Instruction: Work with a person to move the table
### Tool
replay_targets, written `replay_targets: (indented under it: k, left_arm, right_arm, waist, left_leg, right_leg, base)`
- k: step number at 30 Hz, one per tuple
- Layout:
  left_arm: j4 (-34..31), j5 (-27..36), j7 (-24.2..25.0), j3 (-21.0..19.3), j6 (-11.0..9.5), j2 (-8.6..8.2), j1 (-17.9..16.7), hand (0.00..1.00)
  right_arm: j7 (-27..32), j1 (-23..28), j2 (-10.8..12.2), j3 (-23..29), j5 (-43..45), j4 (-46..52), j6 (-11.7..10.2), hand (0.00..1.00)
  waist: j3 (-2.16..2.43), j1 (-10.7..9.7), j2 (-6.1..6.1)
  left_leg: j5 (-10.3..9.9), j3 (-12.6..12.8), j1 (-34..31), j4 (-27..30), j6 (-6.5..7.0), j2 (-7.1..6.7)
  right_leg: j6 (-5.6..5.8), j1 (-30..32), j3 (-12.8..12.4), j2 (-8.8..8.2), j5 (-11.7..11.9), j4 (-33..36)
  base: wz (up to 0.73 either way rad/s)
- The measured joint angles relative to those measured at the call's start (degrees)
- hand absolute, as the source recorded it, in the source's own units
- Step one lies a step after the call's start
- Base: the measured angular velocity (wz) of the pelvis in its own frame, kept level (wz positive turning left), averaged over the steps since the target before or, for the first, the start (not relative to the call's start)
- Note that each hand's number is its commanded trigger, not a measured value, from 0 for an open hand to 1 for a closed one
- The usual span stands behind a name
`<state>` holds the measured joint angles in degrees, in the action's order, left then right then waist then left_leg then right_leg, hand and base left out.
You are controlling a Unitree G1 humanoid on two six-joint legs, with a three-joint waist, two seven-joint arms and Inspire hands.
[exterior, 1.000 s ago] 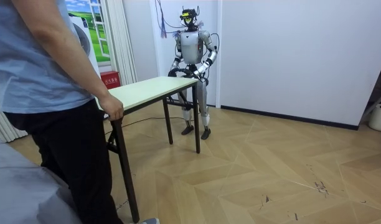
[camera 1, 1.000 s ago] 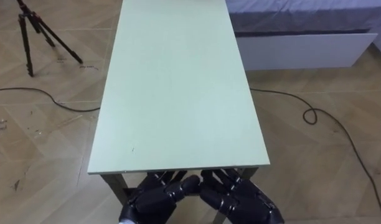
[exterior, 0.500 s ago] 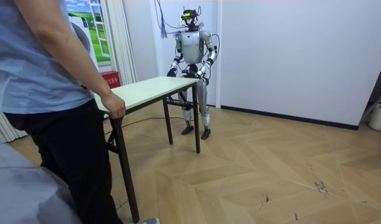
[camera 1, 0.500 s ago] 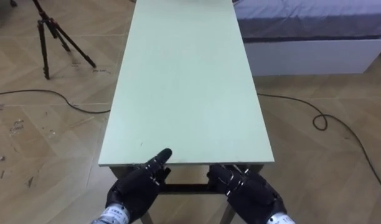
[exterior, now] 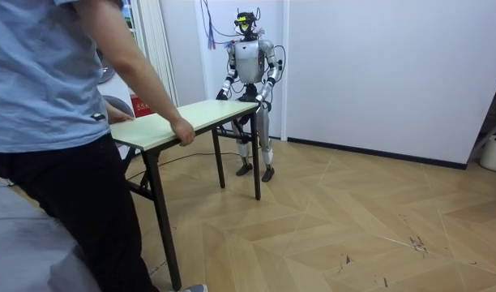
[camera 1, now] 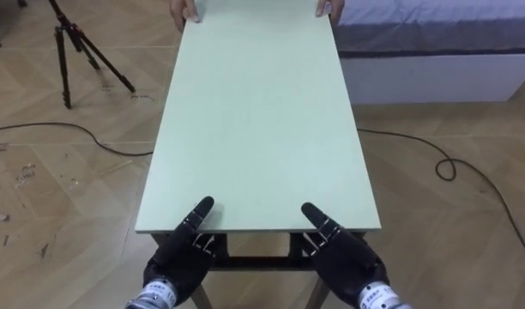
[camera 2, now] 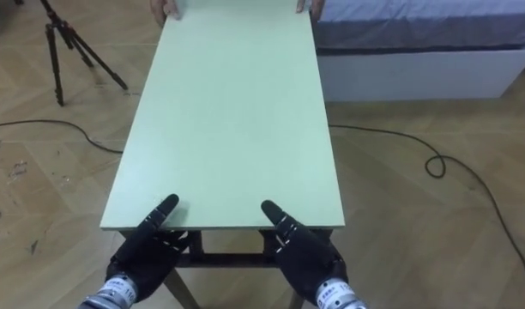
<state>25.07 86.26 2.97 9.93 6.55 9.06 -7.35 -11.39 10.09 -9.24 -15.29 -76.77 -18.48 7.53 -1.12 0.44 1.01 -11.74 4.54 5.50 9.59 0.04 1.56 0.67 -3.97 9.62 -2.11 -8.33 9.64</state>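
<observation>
A long table with a pale green top and dark folding legs runs away from me. My left hand grips its near edge, thumb lying on top and fingers underneath. My right hand holds the same edge the same way further right. At the far end a person's two hands hold the side edges. In the room view I stand upright at one short end of the table by the white wall. The person, in a blue shirt, bends over the other end.
A black tripod stands on the wood floor left of the table. A bed with a white frame lies at the far right. Dark cables snake over the floor on both sides. A red box sits by the curtain.
My hands came up from beneath the near edge and both thumbs now lie on the top. The person has leaned forward, with one hand moved off the table's nearer corner, along the long side edge.
</observation>
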Motion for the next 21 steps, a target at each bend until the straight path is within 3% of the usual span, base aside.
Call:
replay_targets:
  k: [2, 8, 12, 15, 21]
  left_arm:
    - [0.73, 0.96, -0.14, -0.87, 0.35, -0.77, 0.47, 0.00]
    - [1.58, 0.95, -0.02, -0.96, 0.33, -0.93, 1.02, 0.00]
    - [1.93, 0.90, -0.07, -0.73, -0.78, -2.16, 1.31, 0.00]
    - [1.90, 0.91, -0.35, -0.65, -1.03, -2.86, 1.35, 0.00]
    - [1.89, 0.94, -1.24, -0.64, -1.12, -3.76, 1.36, 0.00]
  right_arm:
    - [0.06, -0.07, 0.56, 0.49, 0.00, -0.36, 0.05, 0.00]
    - [0.50, -0.93, 1.80, 0.84, -3.85, -1.45, -0.02, 0.00]
    - [1.64, -1.38, 2.26, 0.73, -8.53, -1.43, -0.51, 0.00]
    - [3.60, -1.39, 2.83, 0.45, -11.08, -1.19, -0.64, 0.00]
    - [7.15, -1.77, 3.37, 0.53, -13.75, -0.62, -2.28, 0.00]
  waist:
    - [0.06, 0.02, 0.09]
    - [0.01, 0.03, 0.30]
    - [-0.26, -0.01, 0.91]
    - [-0.12, -0.03, 1.28]
    - [-0.10, -0.11, 1.32]
  left_leg:
    - [0.00, 0.00, 0.08, 0.01, 0.00, 0.00]
    - [-0.01, 0.14, -0.05, -0.07, -0.02, 0.01]
    - [-0.02, 0.09, -0.34, -0.14, -0.02, 0.02]
    - [0.00, 0.14, -0.66, -0.11, -0.01, 0.00]
    - [0.02, 0.14, -0.70, 0.12, 0.01, -0.01]
  right_leg:
    - [0.00, -0.04, -0.05, 0.00, 0.00, 0.09]
    - [-0.07, -0.07, -0.14, 0.06, 0.06, 0.21]
    - [-0.07, 0.27, -0.07, 0.08, 0.06, 0.27]
    - [-0.07, 0.93, -0.07, 0.08, 0.06, 0.33]
    - [-0.07, 0.95, -0.09, 0.03, 0.06, 0.33]
  base:
    - [0.00]
    - [0.00]
    - [0.00]
    - [0.00]
    - [0.00]
